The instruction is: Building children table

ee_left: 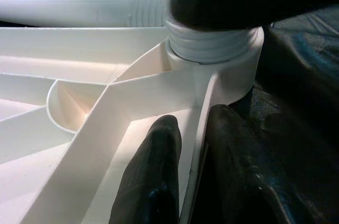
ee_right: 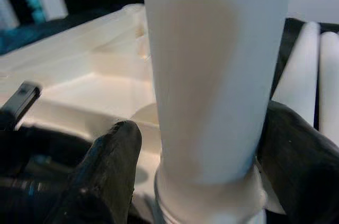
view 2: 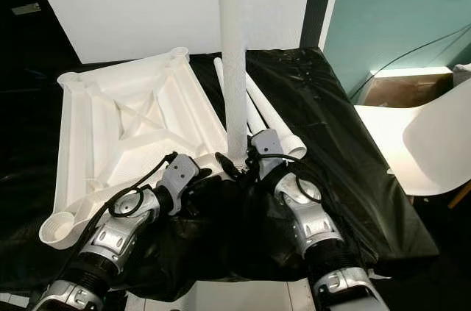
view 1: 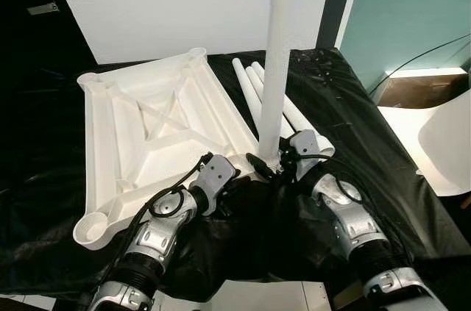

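A white tabletop [view 1: 147,127] lies upside down on the black cloth, its ribs facing up. In its near right corner socket [ee_left: 233,70] a white table leg [view 1: 278,54] stands upright, threaded end [ee_left: 206,49] in the socket. My right gripper [view 1: 274,162] is open around the leg just above the socket, with a black finger [ee_right: 111,166] on each side. From the left, my left gripper [view 1: 239,171] pinches the tabletop's rim wall beside that corner, and its fingers [ee_left: 153,176] straddle the wall. Spare legs [view 1: 296,114] lie behind the upright one.
The black cloth [view 1: 353,112] covers the work surface and drops off at the right edge. A white chair [view 1: 449,142] and a brown cardboard box [view 1: 419,90] stand to the right. A white board [view 1: 184,2] leans behind the tabletop.
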`<state>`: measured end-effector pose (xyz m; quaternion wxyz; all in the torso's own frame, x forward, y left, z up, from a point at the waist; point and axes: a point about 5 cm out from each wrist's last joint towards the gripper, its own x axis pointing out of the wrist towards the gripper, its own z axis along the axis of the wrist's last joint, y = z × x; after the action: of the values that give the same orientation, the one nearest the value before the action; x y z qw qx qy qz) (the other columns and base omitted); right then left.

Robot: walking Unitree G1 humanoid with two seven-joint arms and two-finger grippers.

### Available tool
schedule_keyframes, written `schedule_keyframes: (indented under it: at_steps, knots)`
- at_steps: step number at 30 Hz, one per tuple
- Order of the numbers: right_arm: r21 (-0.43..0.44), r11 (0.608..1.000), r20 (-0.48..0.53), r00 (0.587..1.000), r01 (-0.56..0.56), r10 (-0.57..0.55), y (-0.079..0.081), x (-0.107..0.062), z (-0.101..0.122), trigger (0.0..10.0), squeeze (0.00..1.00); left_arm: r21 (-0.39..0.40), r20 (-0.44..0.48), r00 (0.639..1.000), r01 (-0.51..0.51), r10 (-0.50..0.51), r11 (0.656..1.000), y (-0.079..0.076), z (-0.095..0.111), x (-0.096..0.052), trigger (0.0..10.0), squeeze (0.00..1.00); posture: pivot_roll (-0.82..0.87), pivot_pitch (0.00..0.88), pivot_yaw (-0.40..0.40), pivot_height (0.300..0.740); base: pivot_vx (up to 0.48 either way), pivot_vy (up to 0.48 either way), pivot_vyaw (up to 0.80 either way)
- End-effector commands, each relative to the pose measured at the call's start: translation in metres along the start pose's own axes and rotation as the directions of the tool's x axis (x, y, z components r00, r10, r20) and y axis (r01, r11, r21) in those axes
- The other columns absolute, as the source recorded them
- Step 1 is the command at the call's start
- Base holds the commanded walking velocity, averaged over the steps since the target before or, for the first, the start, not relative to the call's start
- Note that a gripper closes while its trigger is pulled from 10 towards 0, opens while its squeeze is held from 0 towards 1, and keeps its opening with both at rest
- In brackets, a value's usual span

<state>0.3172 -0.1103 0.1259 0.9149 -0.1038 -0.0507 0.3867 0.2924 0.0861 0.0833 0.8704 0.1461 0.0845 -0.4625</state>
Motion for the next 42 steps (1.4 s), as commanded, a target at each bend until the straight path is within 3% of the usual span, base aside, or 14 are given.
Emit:
schedule_keyframes:
  at_steps: [1, 2, 4, 5, 11, 16, 20, 24, 26, 33, 34, 37, 38, 42]
  knots:
    - [0.01, 0.997, -0.015, 0.997, -0.078, 0.079, 0.004, 0.004, 0.0, 10.0, 0.0, -0.069, -0.136, 0.983, 0.119, -0.127, 0.991, -0.03, -0.032, 0.004, 10.0, 0.0, -0.07, 0.003, 0.02, 0.74, 0.0, 0.0, 0.0]
    - [0.003, 0.994, -0.038, 0.994, -0.106, 0.106, 0.001, 0.003, -0.002, 2.9, 0.0, -0.064, -0.13, 0.981, 0.134, -0.142, 0.989, -0.028, -0.029, 0.004, 10.0, 0.0, -0.06, 0.0, 0.023, 0.74, 0.0, 0.0, 0.0]
    - [-0.002, 0.993, -0.051, 0.991, -0.12, 0.12, 0.0, 0.002, -0.003, 2.9, 0.0, -0.062, -0.125, 0.981, 0.144, -0.15, 0.988, -0.027, -0.027, 0.004, 10.0, 0.0, -0.06, 0.0, 0.023, 0.74, 0.0, 0.0, 0.0]
    - [0.015, 0.992, -0.062, 0.99, -0.128, 0.129, -0.002, 0.002, -0.005, 0.0, 0.0, -0.045, -0.13, 0.98, 0.142, -0.147, 0.989, -0.024, -0.025, 0.004, 10.0, 0.0, -0.05, 0.0, 0.025, 0.74, 0.0, 0.0, 0.0]
    - [0.092, 0.992, -0.091, 0.991, -0.088, 0.097, 0.007, 0.006, -0.016, 0.0, 0.0, -0.036, -0.125, 0.986, 0.104, -0.108, 0.994, -0.01, -0.022, 0.003, 10.0, 0.0, -0.05, 0.0, 0.036, 0.74, 0.0, 0.0, 0.0]
    - [0.164, 0.976, -0.048, 0.989, 0.147, -0.141, 0.014, 0.007, -0.02, 0.0, 0.0, -0.032, -0.121, 0.988, 0.094, -0.097, 0.995, -0.007, -0.02, 0.002, 10.0, 0.0, -0.04, 0.0, 0.037, 0.74, 0.0, 0.0, 0.0]
    - [0.186, 0.902, -0.013, 0.919, 0.389, -0.393, 0.024, 0.002, -0.021, 0.0, 0.0, -0.031, -0.12, 0.989, 0.084, -0.087, 0.996, -0.005, -0.019, -0.001, 10.0, 0.0, -0.02, 0.0, 0.048, 0.74, 0.0, 0.0, 0.0]
    - [0.191, 0.882, -0.028, 0.9, 0.431, -0.434, 0.025, 0.002, -0.023, 0.0, 0.0, -0.033, -0.125, 0.988, 0.085, -0.088, 0.996, -0.005, -0.022, -0.004, 10.0, 0.0, -0.03, 0.0, 0.051, 0.74, 0.0, 0.0, 0.0]
    - [0.179, 0.879, -0.034, 0.895, 0.442, -0.444, 0.022, 0.004, -0.022, 10.0, 0.0, -0.038, -0.133, 0.987, 0.09, -0.094, 0.995, -0.006, -0.025, -0.006, 10.0, 0.0, -0.05, 0.0, 0.06, 0.74, 0.0, 0.0, 0.0]
    - [0.136, 0.895, -0.013, 0.905, 0.424, -0.426, 0.015, 0.006, -0.015, 10.0, 0.0, -0.039, -0.136, 0.985, 0.103, -0.107, 0.994, -0.01, -0.027, -0.004, 10.0, 0.0, -0.05, 0.0, 0.058, 0.74, 0.0, 0.0, 0.0]
    - [0.122, 0.924, 0.012, 0.93, 0.362, -0.366, 0.012, 0.009, -0.009, 10.0, 1.0, -0.041, -0.128, 0.986, 0.102, -0.106, 0.994, -0.01, -0.024, -0.001, 10.0, 0.0, -0.05, 0.0, 0.053, 0.74, 0.0, 0.0, 0.0]
    - [0.091, 0.955, 0.038, 0.957, 0.283, -0.287, 0.008, 0.012, -0.002, 10.0, 1.0, -0.041, -0.122, 0.987, 0.099, -0.103, 0.994, -0.01, -0.023, 0.0, 10.0, 0.0, -0.05, 0.0, 0.044, 0.74, 0.0, 0.0, 0.0]
    - [0.073, 0.976, 0.05, 0.977, 0.205, -0.208, 0.007, 0.014, 0.003, 10.0, 0.0, -0.043, -0.116, 0.988, 0.094, -0.099, 0.995, -0.009, -0.021, 0.001, 10.0, 0.0, -0.05, 0.0, 0.036, 0.74, 0.0, 0.0, 0.0]
    - [0.02, 0.997, 0.035, 0.996, 0.076, -0.077, -0.001, 0.014, 0.007, 10.0, 0.0, -0.049, -0.11, 0.99, 0.083, -0.088, 0.995, -0.01, -0.021, 0.003, 10.0, 0.0, -0.04, 0.0, 0.021, 0.74, 0.0, 0.0, 0.0]
